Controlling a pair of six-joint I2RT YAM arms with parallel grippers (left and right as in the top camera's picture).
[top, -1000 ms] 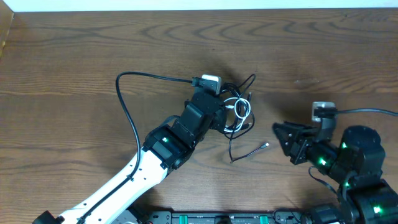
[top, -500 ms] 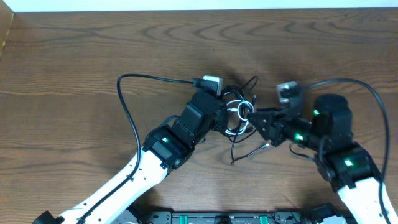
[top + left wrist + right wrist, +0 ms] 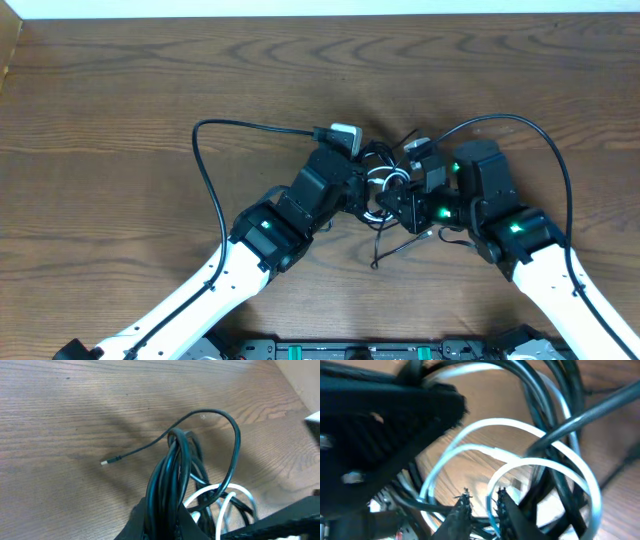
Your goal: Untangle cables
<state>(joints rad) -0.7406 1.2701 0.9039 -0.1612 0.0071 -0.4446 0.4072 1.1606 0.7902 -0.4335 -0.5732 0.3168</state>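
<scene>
Overhead, the cables (image 3: 385, 180) sit in a small tangled bundle near the middle of the table (image 3: 120, 120), squeezed between the two arms. One loose black tail (image 3: 398, 246) trails out of the bundle toward the near edge.

The left tool (image 3: 362, 190) meets the bundle from its left side. In the left wrist view its jaws are closed tight on a thick sheaf of black strands (image 3: 170, 475), which rise out of the grip and arch into a single open loop. White loops (image 3: 222, 488) lie just beside the sheaf on the right. A thin black end with a pale plug tip (image 3: 104, 463) hangs in the air above the wood, apart from the grip.

The right tool (image 3: 388, 205) presses into the bundle from the other side, close to the left one. The right wrist view looks straight into the tangle, with white coils and black strands crossing over each other. The fingertips (image 3: 462, 510) stand only a narrow slit apart. A white strand (image 3: 510, 421) curves down into that slit. It is not pinched, only lying between the tips.
</scene>
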